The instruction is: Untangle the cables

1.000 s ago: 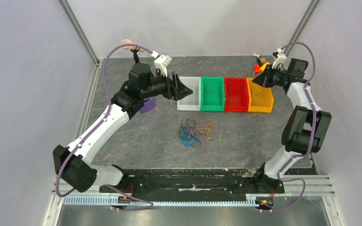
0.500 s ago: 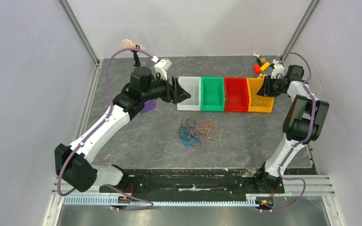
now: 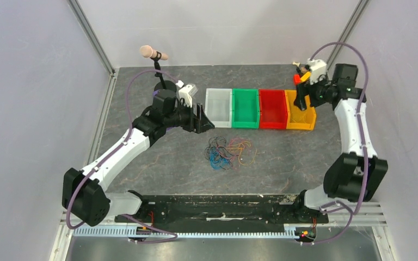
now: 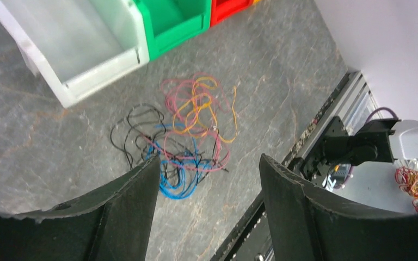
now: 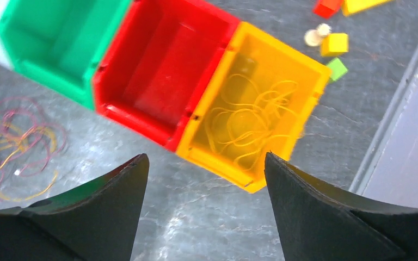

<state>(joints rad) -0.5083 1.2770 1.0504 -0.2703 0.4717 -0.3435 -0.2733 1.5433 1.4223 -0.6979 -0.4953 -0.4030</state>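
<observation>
A clump of thin cables (image 3: 228,152) in black, blue, red and yellow lies on the grey table in front of the bins. It also shows as a tangle (image 4: 182,133) in the left wrist view and as a tangle (image 5: 16,147) at the left edge of the right wrist view. A loose yellow cable (image 5: 253,122) lies coiled in the yellow bin (image 3: 309,120). My left gripper (image 3: 206,119) hangs open up and to the left of the clump, nothing between its fingers. My right gripper (image 3: 303,100) is open above the yellow bin, holding nothing.
Clear (image 3: 219,107), green (image 3: 245,109) and red (image 3: 272,109) bins stand in a row left of the yellow one. Small toy blocks (image 3: 300,73) lie at the back right. A microphone on a stand (image 3: 153,54) rises at the back left. Walls close the sides.
My right gripper went from shut to open over the yellow bin and rose. The left gripper moved down and toward the clump, staying open.
</observation>
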